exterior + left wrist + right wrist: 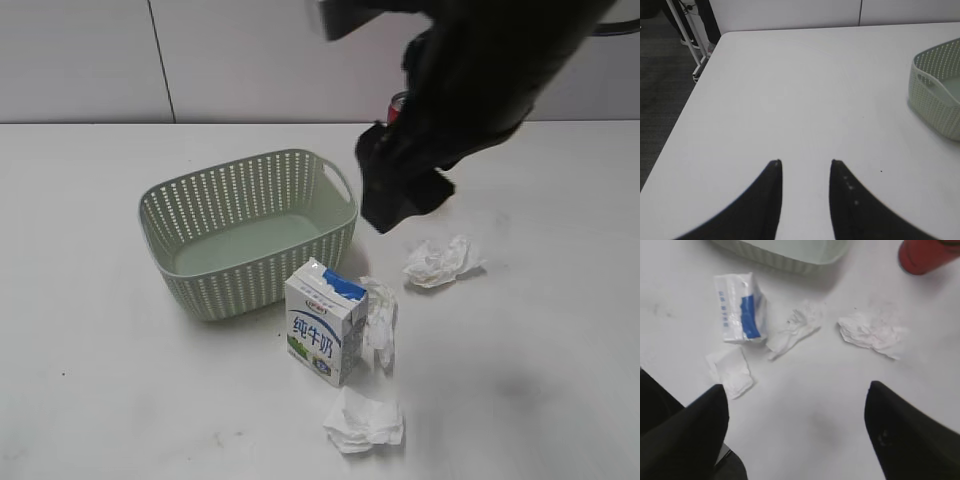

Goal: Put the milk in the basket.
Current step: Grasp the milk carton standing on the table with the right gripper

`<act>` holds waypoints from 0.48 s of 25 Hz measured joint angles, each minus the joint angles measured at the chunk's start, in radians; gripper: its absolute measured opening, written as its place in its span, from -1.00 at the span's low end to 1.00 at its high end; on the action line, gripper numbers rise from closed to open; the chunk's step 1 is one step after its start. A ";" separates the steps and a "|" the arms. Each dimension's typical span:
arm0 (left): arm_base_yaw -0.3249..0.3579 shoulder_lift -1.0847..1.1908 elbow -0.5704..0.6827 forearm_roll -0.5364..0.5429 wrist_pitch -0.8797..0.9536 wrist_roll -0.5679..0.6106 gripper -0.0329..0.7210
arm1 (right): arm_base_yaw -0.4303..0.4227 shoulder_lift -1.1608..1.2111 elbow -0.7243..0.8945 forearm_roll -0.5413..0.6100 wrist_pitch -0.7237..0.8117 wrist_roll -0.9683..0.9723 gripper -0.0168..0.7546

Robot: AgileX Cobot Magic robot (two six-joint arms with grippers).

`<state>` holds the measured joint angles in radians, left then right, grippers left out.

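The milk (326,322) is a small white carton with a blue top, standing upright on the white table just in front of the basket (180,240). It also shows in the right wrist view (739,307). The sage-green perforated basket is empty; its corner shows in the left wrist view (940,87) and its edge in the right wrist view (790,255). My right gripper (796,390) is open wide and empty, hovering above the table; in the exterior view (405,195) it hangs above and right of the carton. My left gripper (805,162) is open and empty, over bare table left of the basket.
Crumpled white tissues lie around the carton: one to its right (380,315), one in front (364,421), one further right (441,261). A red can (925,254) stands behind, mostly hidden by the right arm in the exterior view. The table's left edge (687,107) drops to dark floor.
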<state>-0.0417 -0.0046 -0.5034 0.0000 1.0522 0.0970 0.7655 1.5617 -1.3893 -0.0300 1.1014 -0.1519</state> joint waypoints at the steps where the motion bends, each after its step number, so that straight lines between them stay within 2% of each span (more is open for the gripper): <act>1: 0.000 0.000 0.000 0.000 0.000 0.000 -0.28 | 0.018 0.040 -0.030 -0.008 0.013 0.008 0.75; 5: 0.000 0.000 0.000 0.000 0.000 0.000 -0.28 | 0.083 0.191 -0.128 -0.034 0.056 0.033 0.75; 12: 0.000 0.000 0.000 0.000 0.000 0.000 -0.28 | 0.095 0.364 -0.187 -0.028 0.062 0.041 0.75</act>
<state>-0.0417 -0.0046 -0.5034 0.0000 1.0522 0.0970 0.8609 1.9254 -1.5763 -0.0581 1.1635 -0.1112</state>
